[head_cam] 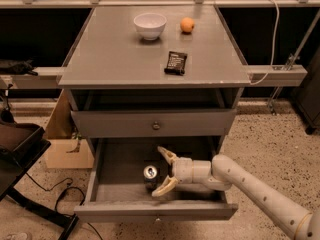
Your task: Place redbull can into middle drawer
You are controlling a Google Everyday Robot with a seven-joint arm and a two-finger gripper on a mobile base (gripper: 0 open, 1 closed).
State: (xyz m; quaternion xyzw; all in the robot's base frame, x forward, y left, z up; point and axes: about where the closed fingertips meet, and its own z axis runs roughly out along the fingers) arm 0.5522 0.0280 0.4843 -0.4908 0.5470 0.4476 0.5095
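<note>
The redbull can point(150, 176) stands upright on the floor of the open middle drawer point(155, 211), its silver top facing up. My gripper point(163, 172) is inside the drawer just right of the can, open, with one finger point(167, 155) behind and one point(164, 187) in front. The fingers stand apart from the can. The arm comes in from the lower right.
The upper drawer point(155, 124) with a round knob is shut above. On the cabinet top are a white bowl point(150, 25), an orange point(187, 24) and a black snack bar point(176, 62). A cardboard box point(65, 144) and a black object point(17, 144) stand at left.
</note>
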